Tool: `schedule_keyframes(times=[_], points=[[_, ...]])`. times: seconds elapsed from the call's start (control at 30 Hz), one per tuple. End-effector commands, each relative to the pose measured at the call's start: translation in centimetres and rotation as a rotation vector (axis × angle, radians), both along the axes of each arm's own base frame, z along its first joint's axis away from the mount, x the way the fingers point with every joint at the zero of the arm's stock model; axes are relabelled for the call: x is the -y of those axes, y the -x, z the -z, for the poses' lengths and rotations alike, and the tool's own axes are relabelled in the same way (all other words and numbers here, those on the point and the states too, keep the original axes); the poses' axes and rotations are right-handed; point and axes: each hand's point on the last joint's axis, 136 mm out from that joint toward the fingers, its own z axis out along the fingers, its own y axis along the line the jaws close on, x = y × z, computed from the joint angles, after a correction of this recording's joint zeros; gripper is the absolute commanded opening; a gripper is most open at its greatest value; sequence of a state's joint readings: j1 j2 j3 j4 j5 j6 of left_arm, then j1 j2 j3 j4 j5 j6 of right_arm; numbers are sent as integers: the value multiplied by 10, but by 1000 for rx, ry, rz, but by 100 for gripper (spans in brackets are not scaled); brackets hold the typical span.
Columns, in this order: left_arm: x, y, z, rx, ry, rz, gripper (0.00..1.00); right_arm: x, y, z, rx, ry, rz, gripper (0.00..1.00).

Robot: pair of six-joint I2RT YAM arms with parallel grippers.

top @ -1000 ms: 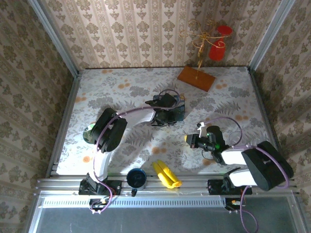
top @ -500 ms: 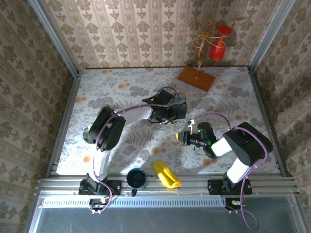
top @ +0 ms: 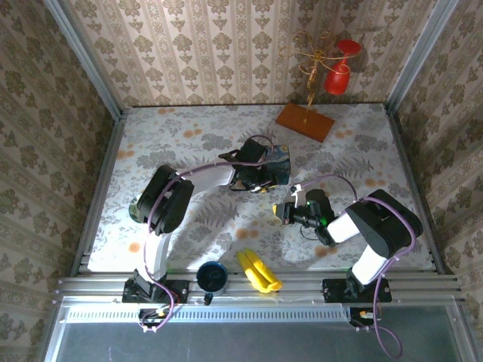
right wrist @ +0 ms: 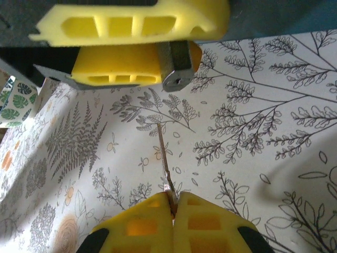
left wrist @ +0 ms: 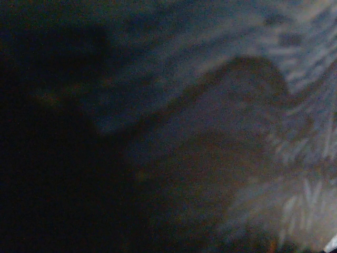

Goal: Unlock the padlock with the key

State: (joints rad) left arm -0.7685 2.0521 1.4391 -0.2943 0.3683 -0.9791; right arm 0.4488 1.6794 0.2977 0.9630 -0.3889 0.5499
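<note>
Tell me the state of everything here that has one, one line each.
padlock: clamped in left gripper, keyhole end facing key
key: pinched in shut right gripper, tip short of padlock, not inserted
mug: upright

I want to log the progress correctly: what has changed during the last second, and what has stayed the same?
The right tool, shut on the key, moved left toward the left tool, and its elbow swung in. The left tool, holding the padlock by the blue box, hardly moved.
</note>
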Motion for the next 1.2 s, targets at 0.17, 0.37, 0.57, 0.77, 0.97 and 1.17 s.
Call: schedule_keyframes(times=[0.17, 0.37, 0.57, 0.77, 0.97, 1.17], points=[[-2, 11, -12, -32, 44, 28, 0, -3, -22, -7, 32, -15, 45, 0], [-2, 10, -14, -25, 51, 29, 0, -5, -24, -4, 24, -26, 46, 0], [-3, 10, -12, -30, 54, 25, 0, 0, -25, -4, 27, -33, 70, 0], [-3, 9, -13, -28, 57, 22, 0, 6, -25, -4, 34, -32, 95, 0], [-3, 10, -11, -30, 61, 20, 0, 9, -24, -5, 41, -28, 110, 0], [-3, 9, -12, -29, 64, 21, 0, 10, -26, -8, 48, -31, 118, 0]])
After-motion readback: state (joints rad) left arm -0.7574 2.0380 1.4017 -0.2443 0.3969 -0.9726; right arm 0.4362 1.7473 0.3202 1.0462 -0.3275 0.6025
